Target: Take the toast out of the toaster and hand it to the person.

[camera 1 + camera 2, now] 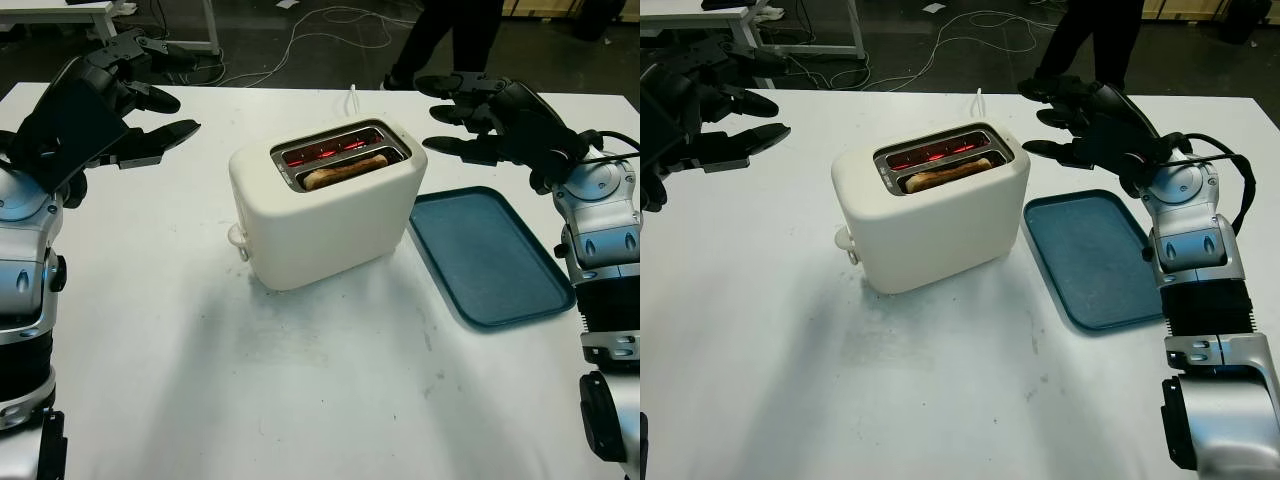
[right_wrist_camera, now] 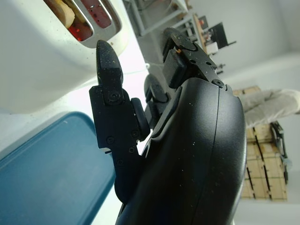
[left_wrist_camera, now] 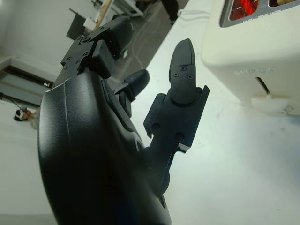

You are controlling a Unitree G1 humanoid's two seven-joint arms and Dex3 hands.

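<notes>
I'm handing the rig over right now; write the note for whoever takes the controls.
Left hand: open, raised above the table left of the toaster, holding nothing.
Right hand: open, raised right of the toaster, above the far end of the blue tray.
Toast: in the near slot; far slot glows red.
Person: standing beyond the table's far edge.
Done: nothing grasped.
Left: grasp toast, lift out, hand it to the person.

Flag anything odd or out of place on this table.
The toaster glows red in its far slot, so it looks powered, while one toast sits in the near slot. The tray lies askew. Nothing spilled.
</notes>
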